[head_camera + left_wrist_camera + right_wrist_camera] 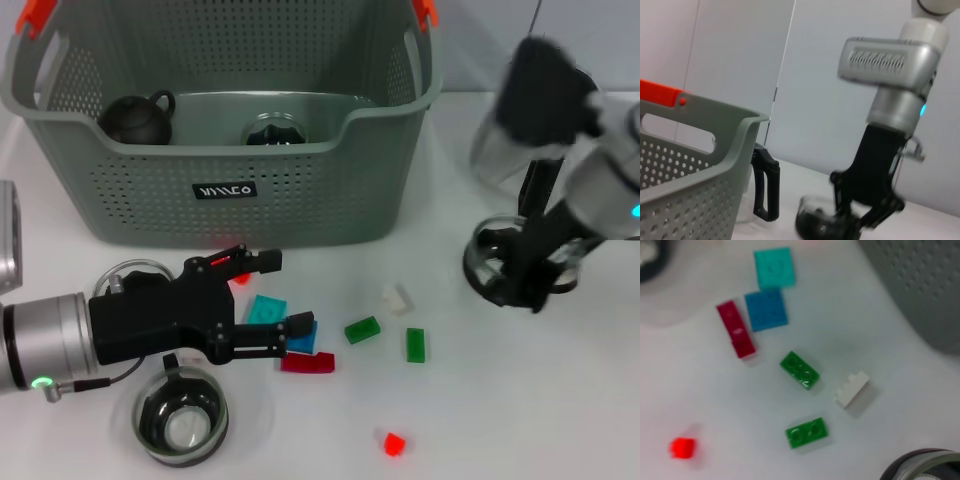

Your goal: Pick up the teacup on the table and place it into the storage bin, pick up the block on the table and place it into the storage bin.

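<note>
Just beside left gripper [268,305]: teal block [266,309].

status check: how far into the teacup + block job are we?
Partly done. The storage bin already holds a dark teapot and a glass cup. In hand: the right end effector is at a teacup right of the bin; the left end effector is open over the teal block. Left: two cups front left and the scattered blocks.

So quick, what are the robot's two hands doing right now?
Left gripper: open, over the blue block.
Right gripper: shut on the glass teacup.
</note>
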Robot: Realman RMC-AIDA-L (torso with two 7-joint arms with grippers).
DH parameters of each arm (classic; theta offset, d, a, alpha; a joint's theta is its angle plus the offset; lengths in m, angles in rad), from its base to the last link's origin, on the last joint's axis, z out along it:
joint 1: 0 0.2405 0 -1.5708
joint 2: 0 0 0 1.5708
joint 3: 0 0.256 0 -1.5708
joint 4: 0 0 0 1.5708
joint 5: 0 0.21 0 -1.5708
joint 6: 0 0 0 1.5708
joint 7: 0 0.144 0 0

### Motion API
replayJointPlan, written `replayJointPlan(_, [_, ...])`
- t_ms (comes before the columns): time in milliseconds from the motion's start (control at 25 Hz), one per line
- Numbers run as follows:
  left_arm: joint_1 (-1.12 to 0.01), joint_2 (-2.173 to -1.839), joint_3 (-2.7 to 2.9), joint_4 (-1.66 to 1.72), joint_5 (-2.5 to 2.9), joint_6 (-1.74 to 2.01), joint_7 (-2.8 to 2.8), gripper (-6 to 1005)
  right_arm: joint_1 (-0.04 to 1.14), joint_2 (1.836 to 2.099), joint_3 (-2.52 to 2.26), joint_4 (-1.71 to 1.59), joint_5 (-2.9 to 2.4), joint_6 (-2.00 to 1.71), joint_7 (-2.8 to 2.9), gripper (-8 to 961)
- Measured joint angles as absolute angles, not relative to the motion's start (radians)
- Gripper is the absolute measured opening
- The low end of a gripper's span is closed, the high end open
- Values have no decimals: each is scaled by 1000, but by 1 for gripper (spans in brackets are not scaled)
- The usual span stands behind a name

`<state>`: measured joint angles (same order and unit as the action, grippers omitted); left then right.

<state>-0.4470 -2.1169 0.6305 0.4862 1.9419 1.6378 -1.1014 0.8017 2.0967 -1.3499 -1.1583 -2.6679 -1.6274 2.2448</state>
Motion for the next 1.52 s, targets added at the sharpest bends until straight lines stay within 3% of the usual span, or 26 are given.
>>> replayJointPlan(280, [-440,-2117,630,486,1942,1640,-1101,920,809,2092,-1152,-1424,-2476,-1970,2230,52])
replayJointPlan(400, [-444,-2117,631,487,1942,1642,-1099,920,845,2060,-1125,-1461,-2338,-1983,2267,52])
replayJointPlan(480, [-444,-2117,631,488,1943,1644,-1099,920,882,2052,-1093,-1449,-2272,-1970,2272,52])
replayJointPlan(600, [-445,-2116,631,488,1943,1645,-1098,920,952,2069,-1032,-1416,-2241,-1910,2244,52])
replayJointPlan(800, [-452,-2116,630,489,1944,1643,-1097,919,1047,2083,-1023,-1297,-2255,-1632,2222,52])
replayJointPlan(1200, [-454,-2115,630,488,1917,1633,-1095,919,1232,2097,-1107,-756,-2401,-896,2264,51])
replayJointPlan(1520, [-453,-2107,629,488,1909,1630,-1095,919,1284,2109,-1248,-512,-2391,-593,2267,51])
